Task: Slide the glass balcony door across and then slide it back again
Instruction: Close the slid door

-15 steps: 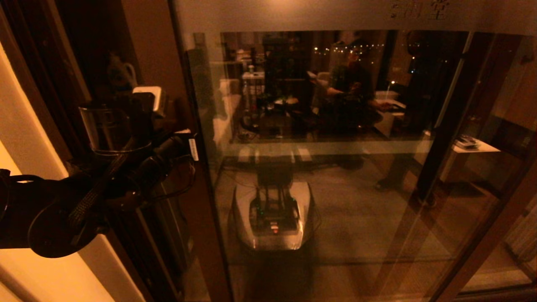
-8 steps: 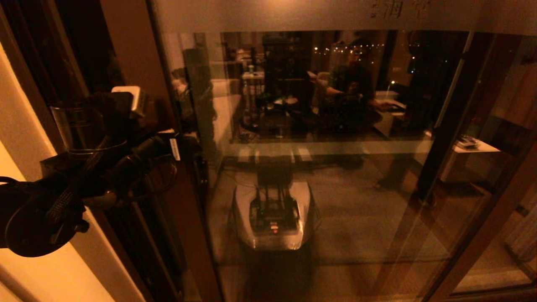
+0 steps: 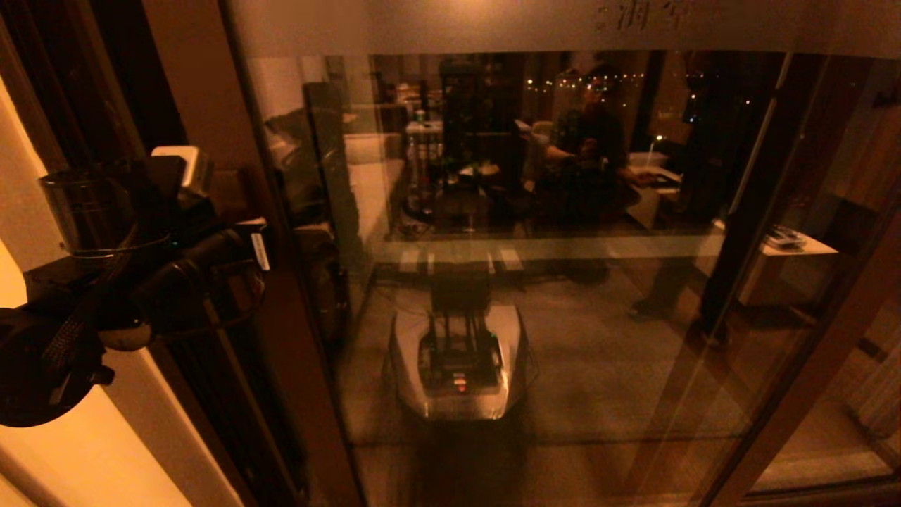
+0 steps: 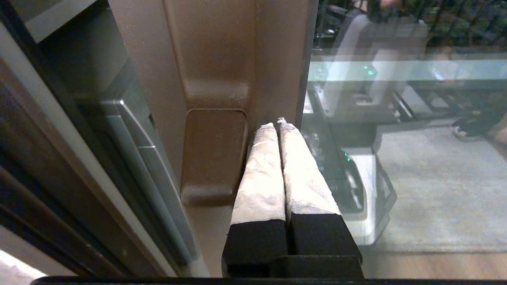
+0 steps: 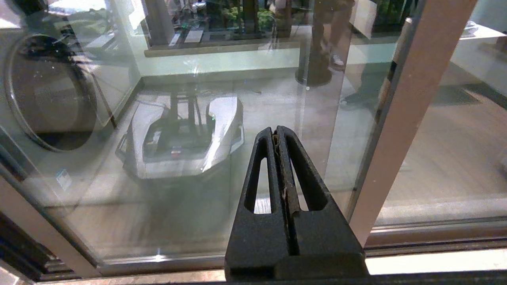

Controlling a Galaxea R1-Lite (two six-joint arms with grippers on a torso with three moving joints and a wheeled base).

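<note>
The glass balcony door (image 3: 563, 317) fills the head view, with dark characters on its frosted top band (image 3: 637, 17). Its brown left stile (image 3: 281, 282) stands near the left. My left gripper (image 3: 184, 163) is shut, empty, with white-wrapped fingertips (image 4: 266, 130) pressed against the stile (image 4: 277, 59) beside the blocky pull handle (image 4: 216, 152). My right gripper (image 5: 276, 132) is shut on nothing. It hangs in front of the glass (image 5: 178, 178) and is out of the head view.
A cream wall (image 3: 70, 451) and a dark fixed jamb (image 3: 232, 394) lie left of the door. The glass reflects my own base (image 3: 457, 359) and the room. A round washer drum (image 5: 47, 95) shows behind the glass. A brown frame post (image 5: 408, 99) stands beside the right gripper.
The door's left stile and frosted characters have slid to the left, and my left arm has moved left with them, still pressed at the handle.
</note>
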